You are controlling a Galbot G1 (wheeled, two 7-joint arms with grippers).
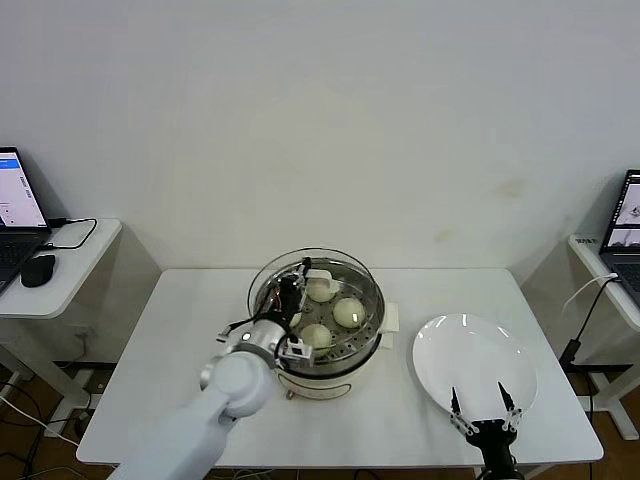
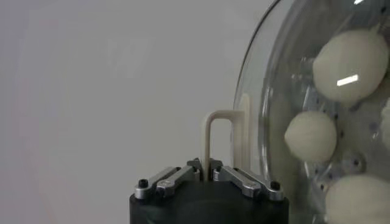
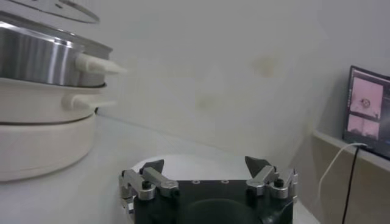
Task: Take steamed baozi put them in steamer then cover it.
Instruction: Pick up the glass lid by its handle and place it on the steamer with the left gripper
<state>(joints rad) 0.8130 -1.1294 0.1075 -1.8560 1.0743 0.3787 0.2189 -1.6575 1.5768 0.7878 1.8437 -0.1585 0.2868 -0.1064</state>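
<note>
Plain off-white wall behind, faintly stained at the right. White work table in the middle. Side desk at the left with open laptop, black mouse and cable. Second desk at the right, another laptop on it.

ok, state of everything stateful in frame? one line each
steamer: upright on the table, four baozi visible inside.
baozi: in the steamer on the perforated tray, under the glass.
cover: held by its handle over the steamer; fully seated or not, cannot tell.
left gripper: shut on the cover handle.
right gripper: open, empty, at the plate's near edge.
plate: flat on the table, nothing on it.
</note>
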